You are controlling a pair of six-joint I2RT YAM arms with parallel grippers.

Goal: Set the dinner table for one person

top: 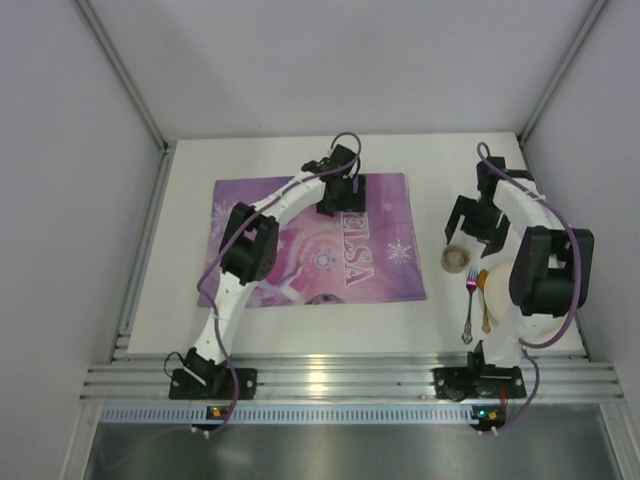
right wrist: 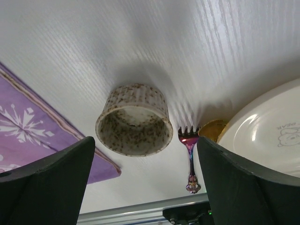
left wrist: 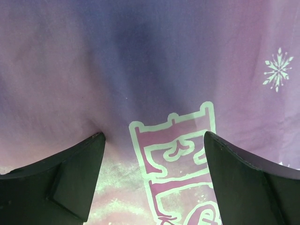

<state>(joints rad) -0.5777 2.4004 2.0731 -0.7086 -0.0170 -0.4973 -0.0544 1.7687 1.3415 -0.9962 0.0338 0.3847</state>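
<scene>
Tabletop first: the dinner table [top: 330, 318] fills the cell floor, off-white, with its ribbed rail along the near edge. I judge it stiff, heavy and fixed, nothing to grip. Its faintly grained surface looks smooth enough for crockery to slide. On its left half lies the purple placemat [top: 385, 265], thin and soft, likely to wrinkle if dragged. The left gripper [left wrist: 152, 140] hovers low over the mat's far edge, jaws wide, holding nothing. Near the right edge sits a cream plate [right wrist: 267, 126], partly under the right arm, and a speckled cup [right wrist: 133, 119], which the right gripper [right wrist: 145, 140] frames with jaws spread wide and empty. The cup looks rigid and breakable; opposite walls suit the grasp. A fork [right wrist: 190, 154] and what seems a gold spoon [right wrist: 212, 129] lie beside the plate.
</scene>
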